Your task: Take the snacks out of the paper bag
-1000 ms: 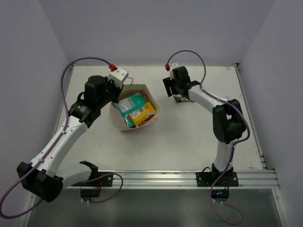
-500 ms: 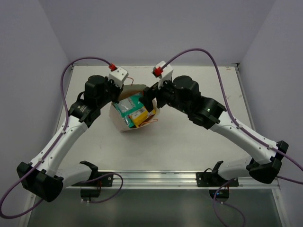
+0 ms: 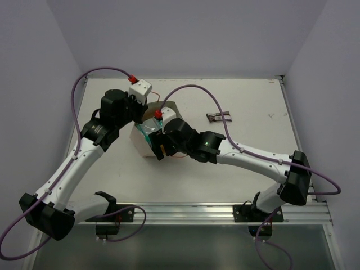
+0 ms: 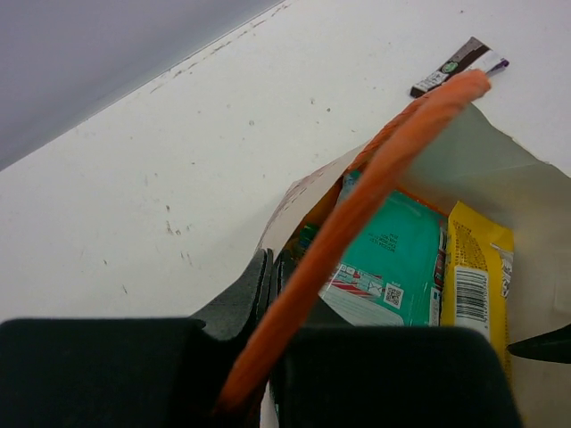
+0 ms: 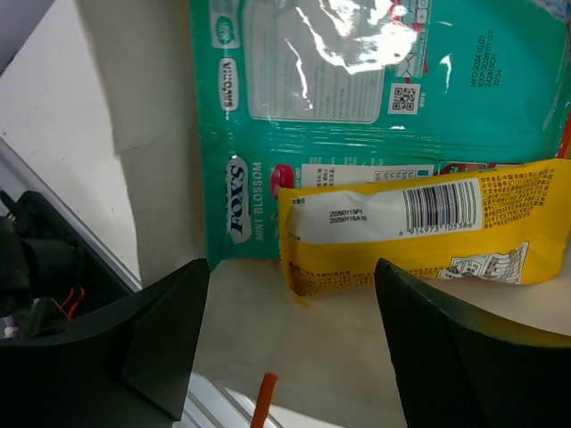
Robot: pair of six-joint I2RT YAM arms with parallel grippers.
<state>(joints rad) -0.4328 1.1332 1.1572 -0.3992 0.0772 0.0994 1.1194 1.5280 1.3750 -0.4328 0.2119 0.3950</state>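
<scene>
left gripper (image 4: 272, 269) clenched on paper bag (image 3: 140, 145) rim; right gripper (image 5: 290, 267) spread wide inside bag, above yellow packet (image 5: 401, 223) and teal mint packet (image 5: 357, 80).

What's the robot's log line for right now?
left hand: shut on paper bag rim | right hand: open, over yellow packet in bag | teal packet: in bag | brown bar: on table

Cream paper bag (image 3: 140, 145) open, teal packet (image 5: 357, 80) inside, yellow packet (image 5: 419, 227) overlapping it, dark bar (image 3: 218, 117) outside, well apart
</scene>
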